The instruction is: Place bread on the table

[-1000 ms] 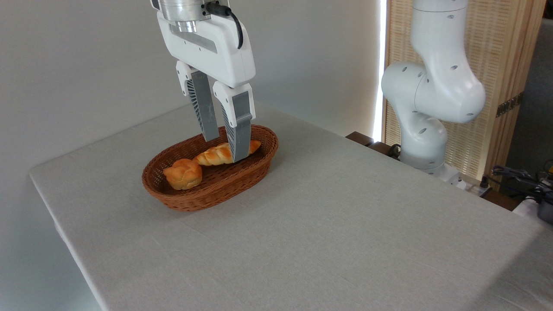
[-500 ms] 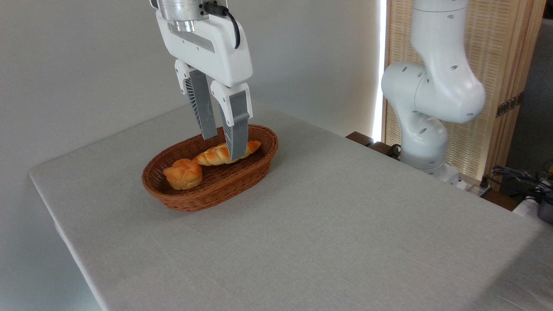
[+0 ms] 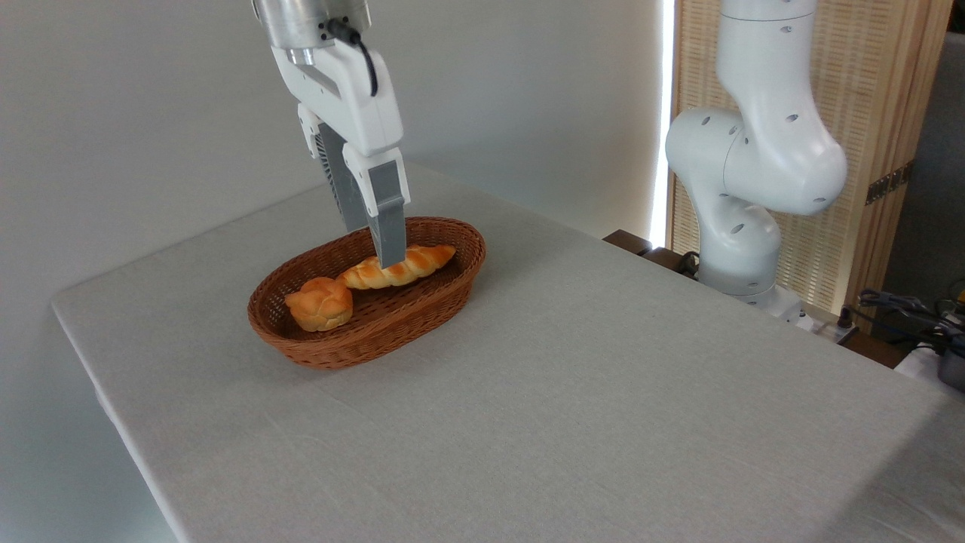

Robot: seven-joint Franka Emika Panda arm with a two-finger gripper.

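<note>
The bread (image 3: 413, 261), a long golden-orange braided loaf, lies in the back half of a brown oval wicker basket (image 3: 354, 353) on the table (image 3: 573, 392), which wears a light grey cloth. My gripper (image 3: 374, 247) hangs over the middle of the loaf, pointing down, with its fingers apart and nothing between them. It is turned so that one finger stands almost behind the other. The front fingertip (image 3: 390, 253) covers part of the loaf's middle; whether it touches the bread I cannot tell.
A small round knobbly bun (image 3: 320, 303) sits in the basket's left end. The arm's white base (image 3: 742, 226) stands off the table's far right edge, before a wooden slatted screen (image 3: 867, 113). Cables and gear (image 3: 927, 324) lie at the far right.
The gripper has twisted a little about its vertical axis, so its fingers now line up more nearly front to back, and it has shifted slightly left. The loaf and bun have not moved.
</note>
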